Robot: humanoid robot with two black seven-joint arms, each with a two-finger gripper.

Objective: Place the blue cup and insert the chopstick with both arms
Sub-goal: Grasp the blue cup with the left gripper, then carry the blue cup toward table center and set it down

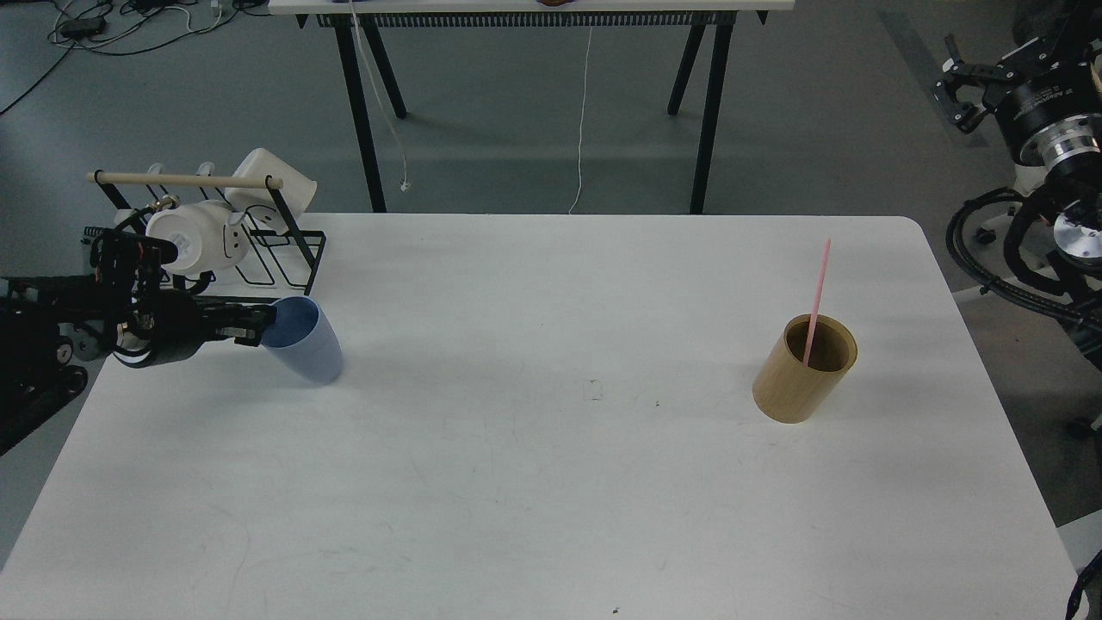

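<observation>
Head view is showing the left gripper [263, 325] reaching in from the left edge and gripping the blue cup [303, 337] at its rim, with the fingers pinching the near side of the rim, one seeming to be going inside the mouth. That cup is sitting at the far left of the white table [551, 482], just in front of the black wire rack [288, 250] holding white mugs [194, 237], and it is standing upright, mouth up. Well apart, on the right half of the table, the chopstick [818, 297] is standing in the tan cylinder [805, 370], its long axis running nearly upright, leaning slightly rightward at the top. The right gripper [960, 90] is hanging off the table at the upper right, fingers looking spread and holding nothing. Judging from this, the cup is not yet being set in its place, and the chopstick is yet to be lifted out and inserted.
</observation>
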